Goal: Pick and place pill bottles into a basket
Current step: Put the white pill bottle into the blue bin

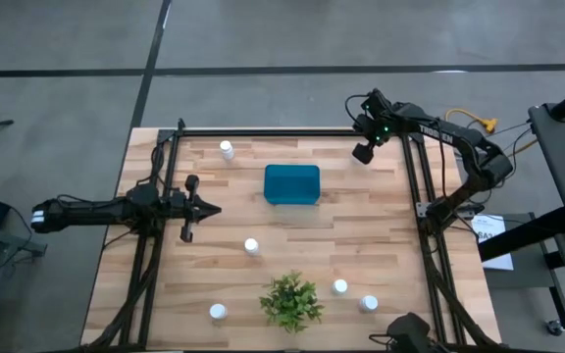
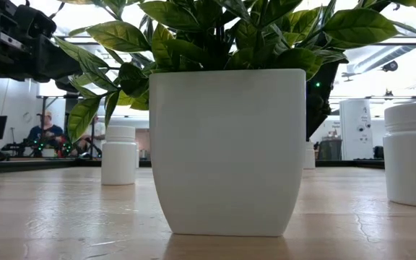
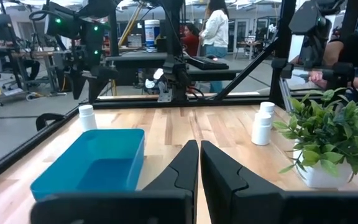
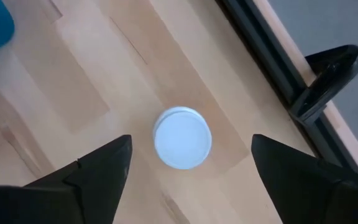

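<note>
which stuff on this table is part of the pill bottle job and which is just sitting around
Job: pill bottles; basket, empty; open right gripper over a bottle.
Just there: plant; shut left gripper, waiting.

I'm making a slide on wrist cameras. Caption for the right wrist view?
Open right gripper poised above a white-capped pill bottle standing on the wooden table.

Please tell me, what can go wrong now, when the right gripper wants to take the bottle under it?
1. The right gripper hangs open above a pill bottle standing near the table's frame rail; a wide finger might strike the rail while descending.
2. Only the round cap shows, so an off-centre closing could tip the bottle.
3. The basket looks empty; a dropped bottle may roll.
</note>
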